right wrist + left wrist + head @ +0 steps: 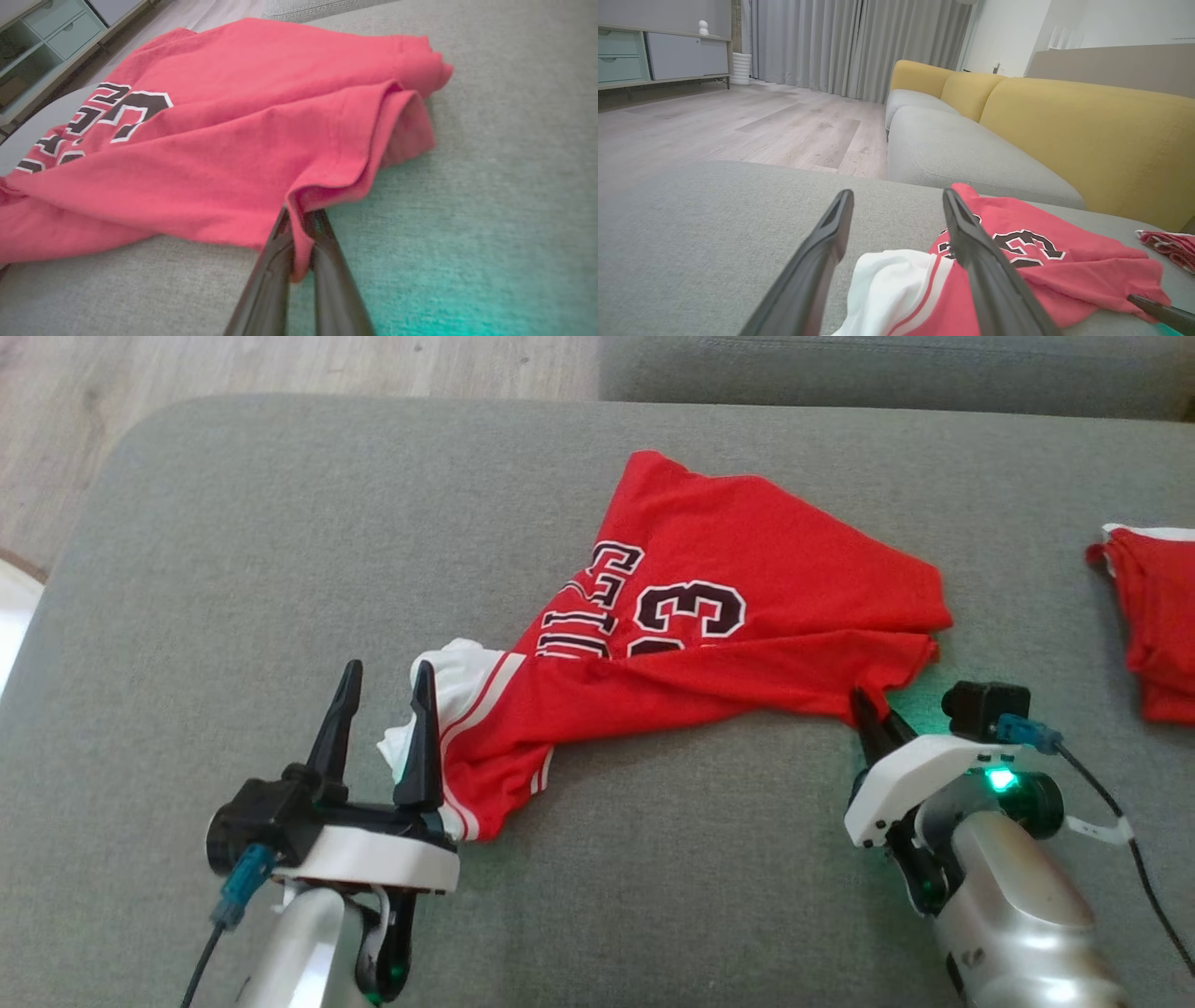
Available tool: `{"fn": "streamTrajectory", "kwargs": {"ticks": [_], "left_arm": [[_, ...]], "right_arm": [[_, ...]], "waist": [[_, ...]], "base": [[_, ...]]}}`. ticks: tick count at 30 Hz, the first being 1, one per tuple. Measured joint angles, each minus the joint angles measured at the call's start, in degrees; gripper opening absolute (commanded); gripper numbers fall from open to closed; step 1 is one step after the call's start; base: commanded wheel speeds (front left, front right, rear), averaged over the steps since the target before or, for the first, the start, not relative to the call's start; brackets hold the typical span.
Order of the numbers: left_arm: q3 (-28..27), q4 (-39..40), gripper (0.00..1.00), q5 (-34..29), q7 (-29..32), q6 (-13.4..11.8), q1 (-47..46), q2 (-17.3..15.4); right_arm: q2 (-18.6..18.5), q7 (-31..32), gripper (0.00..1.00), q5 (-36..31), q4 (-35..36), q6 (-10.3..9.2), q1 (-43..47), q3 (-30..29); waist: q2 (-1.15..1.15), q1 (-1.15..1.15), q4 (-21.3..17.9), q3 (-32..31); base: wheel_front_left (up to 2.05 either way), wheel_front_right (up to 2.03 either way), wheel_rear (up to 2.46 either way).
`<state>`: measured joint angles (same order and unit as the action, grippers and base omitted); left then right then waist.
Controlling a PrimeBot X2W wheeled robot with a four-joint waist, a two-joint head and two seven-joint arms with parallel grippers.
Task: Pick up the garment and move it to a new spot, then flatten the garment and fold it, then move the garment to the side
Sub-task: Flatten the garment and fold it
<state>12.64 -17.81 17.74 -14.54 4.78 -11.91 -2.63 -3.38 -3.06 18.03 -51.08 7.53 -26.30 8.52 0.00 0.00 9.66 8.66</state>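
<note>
The right tool (874,707) is pinched shut on the jersey (728,588). In the right wrist view its two fingers meet on a fold of the hem (327,186), with red cloth caught between them (299,219). The grip sits at the jersey's near right corner, probably because a corner gives a firm hold for lifting or pulling the cloth taut.

The left tool (388,667) stands open and holds nothing. Its fingers point up beside the white sleeve (457,672), the right-hand one against the cloth. In the left wrist view the sleeve (887,284) lies partly between the spread fingers (897,196). It looks set to stay open while the right tool moves the cloth alone.

The jersey lies bunched and twisted on the grey cushion (233,569), lettering up and a thick roll along its near edge. It is not yet flat, so the task seems to be at its first step. A second garment (1153,616), also red, lies well apart at the right edge and should be kept out of any move.
</note>
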Motion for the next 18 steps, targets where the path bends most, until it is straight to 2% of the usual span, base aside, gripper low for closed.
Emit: {"fn": "streamTrajectory", "kwargs": {"ticks": [4,11,14,18], "left_arm": [[-0.37,-0.03,1.00,-0.05,0.00,-0.08,0.01,0.01],[-1.46,0.47,1.00,-0.07,0.00,-0.25,0.32,0.01],[-1.71,0.65,1.00,-0.07,0.00,-0.25,0.63,0.02],[-1.72,0.67,1.00,-0.08,0.00,-0.25,0.63,0.02]], "right_arm": [[0.21,-2.32,0.00,-2.03,-1.53,0.00,-0.10,-1.89],[-1.15,-3.87,0.00,-11.36,0.75,0.00,2.22,-16.97],[-2.37,-1.46,0.00,-15.15,3.93,0.00,5.72,-23.07],[-1.60,3.19,0.00,-19.23,8.93,0.00,10.05,-29.51]], "waist": [[0.00,0.00,-1.24,-0.69],[0.00,-0.01,-4.60,-2.75],[0.00,-0.01,-5.85,-3.44],[0.00,-0.01,-6.92,-4.19]], "base": [[0.00,0.00,0.00],[0.00,0.00,0.00],[0.00,0.00,0.00],[0.00,0.00,0.00]]}}
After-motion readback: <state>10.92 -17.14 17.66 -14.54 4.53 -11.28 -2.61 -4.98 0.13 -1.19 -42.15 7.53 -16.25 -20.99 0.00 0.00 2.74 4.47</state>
